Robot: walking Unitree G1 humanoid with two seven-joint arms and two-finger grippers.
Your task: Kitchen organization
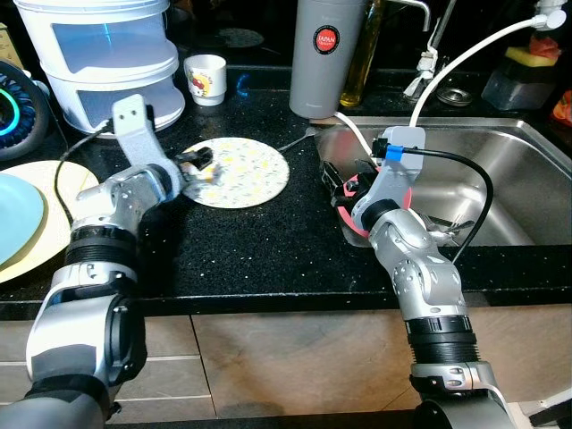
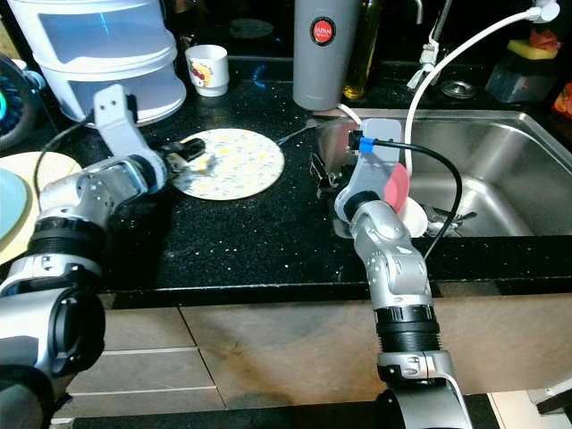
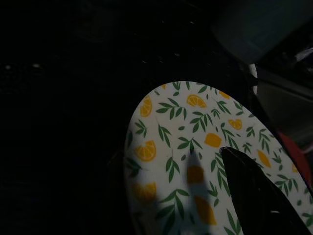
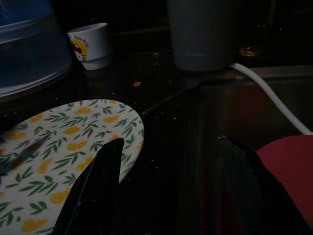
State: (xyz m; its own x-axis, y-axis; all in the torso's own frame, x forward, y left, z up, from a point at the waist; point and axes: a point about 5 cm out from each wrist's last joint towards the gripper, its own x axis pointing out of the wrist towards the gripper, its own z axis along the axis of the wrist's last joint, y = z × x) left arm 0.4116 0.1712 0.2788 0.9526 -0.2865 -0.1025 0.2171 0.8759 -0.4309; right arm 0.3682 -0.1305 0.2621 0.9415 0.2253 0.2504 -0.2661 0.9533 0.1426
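the lemon-print plate lay flat on the black counter, between the white steamer and the sink. left gripper sat at the plate's near-left rim, one finger over the print in the left wrist view; cannot tell whether its fingers were parted or closed on the rim. right gripper hovered by the sink edge, fingers spread wide, holding nothing, the plate lying off to its left. left arm judged the nearer. round plate, so no long axis. grey flask carried a red badge, possibly "japan"; small cup print unreadable.
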